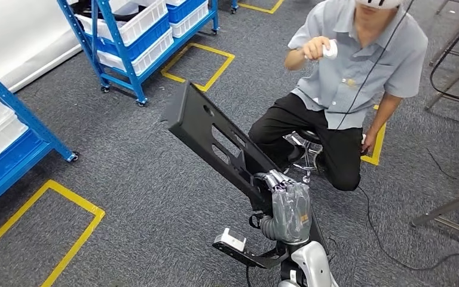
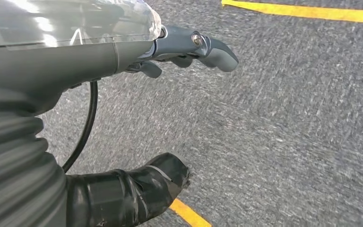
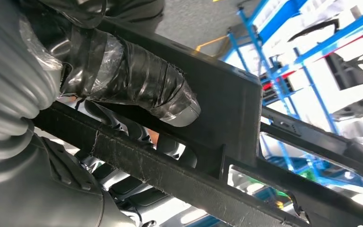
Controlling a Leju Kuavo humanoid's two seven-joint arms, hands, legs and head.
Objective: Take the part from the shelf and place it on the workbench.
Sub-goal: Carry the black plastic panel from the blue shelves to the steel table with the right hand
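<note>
A long black slotted metal part (image 1: 215, 134) juts up and to the left across the middle of the head view. My right hand (image 1: 288, 202) grips it near its lower end, fingers wrapped over its edge. In the right wrist view the taped thumb (image 3: 137, 82) presses on the part's flat face (image 3: 227, 99) and fingers curl behind its rail. My left hand (image 2: 179, 109) hangs over grey carpet, thumb and fingers apart with nothing between them.
A seated person (image 1: 346, 84) on a stool is right beyond the part, holding a small white object. Blue shelf racks with white bins (image 1: 137, 30) stand at the back left and another rack (image 1: 6, 143) at the left edge. Yellow floor tape (image 1: 197, 66) marks squares on the carpet.
</note>
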